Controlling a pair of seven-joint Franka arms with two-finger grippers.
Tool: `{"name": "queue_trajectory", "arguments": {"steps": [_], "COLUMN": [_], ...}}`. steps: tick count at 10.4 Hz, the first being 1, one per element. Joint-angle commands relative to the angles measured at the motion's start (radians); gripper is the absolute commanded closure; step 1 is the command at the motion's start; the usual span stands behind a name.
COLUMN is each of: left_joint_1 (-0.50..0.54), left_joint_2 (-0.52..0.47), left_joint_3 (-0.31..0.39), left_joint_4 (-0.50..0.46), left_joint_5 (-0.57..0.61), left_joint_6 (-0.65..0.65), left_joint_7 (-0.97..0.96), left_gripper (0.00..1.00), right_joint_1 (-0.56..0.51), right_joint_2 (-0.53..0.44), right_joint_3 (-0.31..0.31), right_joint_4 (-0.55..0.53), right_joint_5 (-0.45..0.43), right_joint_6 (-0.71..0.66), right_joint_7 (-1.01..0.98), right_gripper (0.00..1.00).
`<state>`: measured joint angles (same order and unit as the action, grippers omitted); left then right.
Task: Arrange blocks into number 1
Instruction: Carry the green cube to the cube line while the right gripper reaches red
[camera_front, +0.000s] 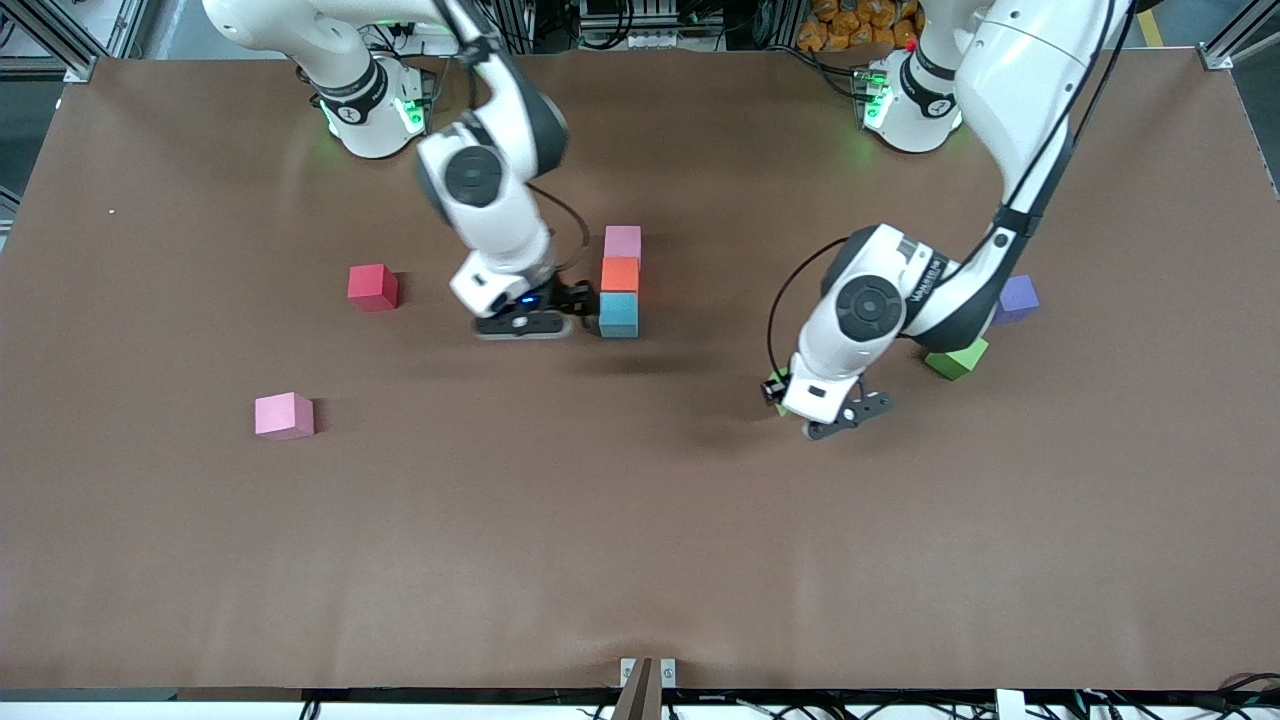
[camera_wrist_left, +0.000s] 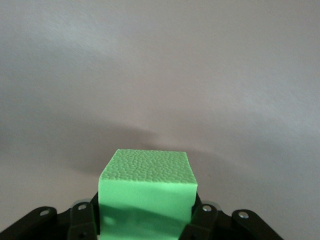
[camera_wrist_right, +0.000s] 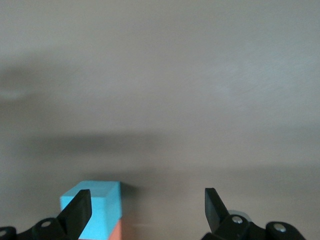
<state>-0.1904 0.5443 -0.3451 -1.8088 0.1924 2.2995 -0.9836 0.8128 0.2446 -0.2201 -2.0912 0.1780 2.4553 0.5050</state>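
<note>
Three blocks stand in a touching column mid-table: pink (camera_front: 622, 241), orange (camera_front: 620, 273) and light blue (camera_front: 618, 314) nearest the front camera. My right gripper (camera_front: 572, 305) is open and high above the table near the light blue block (camera_wrist_right: 92, 210), on the side toward the right arm's end. Nothing is between the fingers. My left gripper (camera_front: 778, 388) is shut on a green block (camera_wrist_left: 147, 190), held over bare table. On the table lie a red block (camera_front: 373, 287), a second pink block (camera_front: 284, 415) and another green block (camera_front: 956, 358).
A purple cube (camera_front: 1017, 298) sits next to the resting green block, toward the left arm's end, partly covered by the left arm. The brown table (camera_front: 640, 540) stretches wide toward the front camera.
</note>
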Motion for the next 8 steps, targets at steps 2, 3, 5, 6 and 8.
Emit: {"name": "queue_trajectory", "arguments": {"steps": [2, 3, 5, 6, 8], "left_joint_1": [-0.128, -0.211, -0.289, -0.319, -0.439], "left_joint_2": [0.063, 0.124, 0.181, 0.204, 0.284], "left_joint_3": [0.008, 0.023, 0.051, 0.051, 0.139], "left_joint_4": [0.119, 0.190, 0.275, 0.305, 0.382], "left_joint_5": [-0.005, -0.007, -0.002, 0.007, 0.006], "left_joint_6": [-0.022, -0.022, -0.022, -0.020, -0.019], "left_joint_7": [-0.021, -0.033, -0.032, -0.032, -0.043], "left_gripper": [1.00, 1.00, 1.00, 1.00, 1.00], "right_joint_1": [-0.333, -0.412, -0.528, -0.584, -0.671], "right_joint_2": [-0.143, -0.155, -0.175, -0.183, -0.180], "right_joint_3": [0.141, 0.168, 0.177, 0.177, 0.177], "right_joint_4": [-0.095, -0.095, -0.092, -0.093, -0.113], "right_joint_5": [-0.002, -0.014, -0.052, -0.076, -0.083], "right_joint_6": [-0.041, -0.057, -0.064, -0.064, -0.067], "right_joint_7": [-0.215, -0.261, -0.340, -0.438, -0.671], "right_gripper": [0.00, 0.00, 0.00, 0.00, 0.00]}}
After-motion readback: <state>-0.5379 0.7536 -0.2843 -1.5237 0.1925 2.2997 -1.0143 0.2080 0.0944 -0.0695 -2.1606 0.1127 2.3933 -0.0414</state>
